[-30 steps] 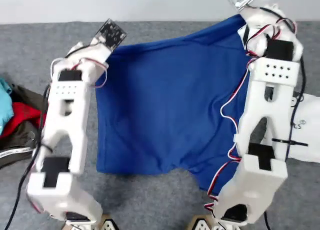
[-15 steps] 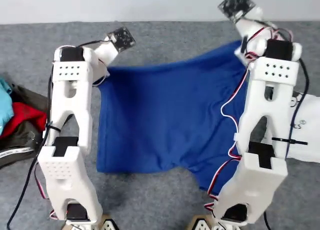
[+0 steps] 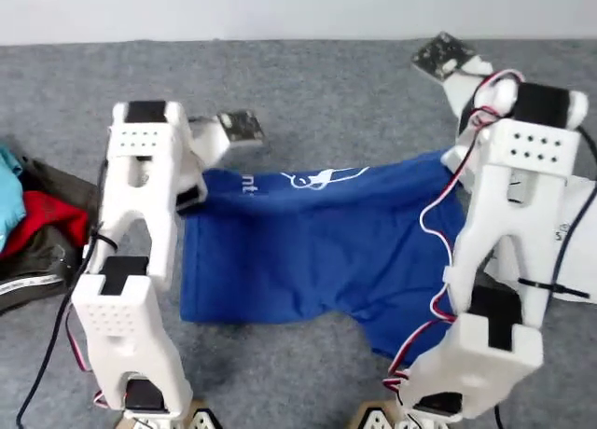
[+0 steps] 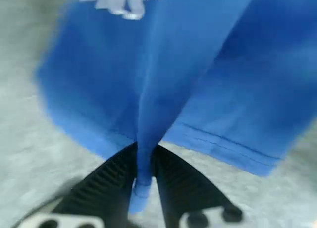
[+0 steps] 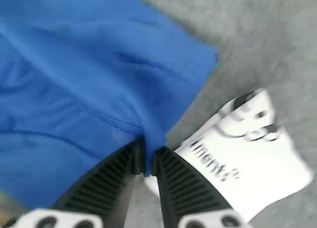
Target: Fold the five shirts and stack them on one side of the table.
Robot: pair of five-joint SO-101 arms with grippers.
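Note:
A blue shirt (image 3: pixel 308 252) with white print lies across the middle of the grey table, its far edge folded toward the front. My left gripper (image 4: pixel 142 181) is shut on a pinched fold of the blue shirt (image 4: pixel 188 74) at its far left corner, under the left arm (image 3: pixel 149 196). My right gripper (image 5: pixel 147 163) is shut on the blue shirt's (image 5: pixel 74 89) edge at the far right corner, under the right arm (image 3: pixel 513 196). A folded white shirt (image 5: pixel 242 153) lies beside it on the table's right side (image 3: pixel 574 252).
A heap of unfolded shirts (image 3: pixel 28 224), teal, red and dark olive, sits at the left edge of the table. Grey felt table surface (image 3: pixel 326 103) lies bare behind the blue shirt, up to the white wall.
Both grippers have drawn the blue shirt's far edge toward the front, folding it over itself so the white print now shows. Both arms have pulled back and lowered.

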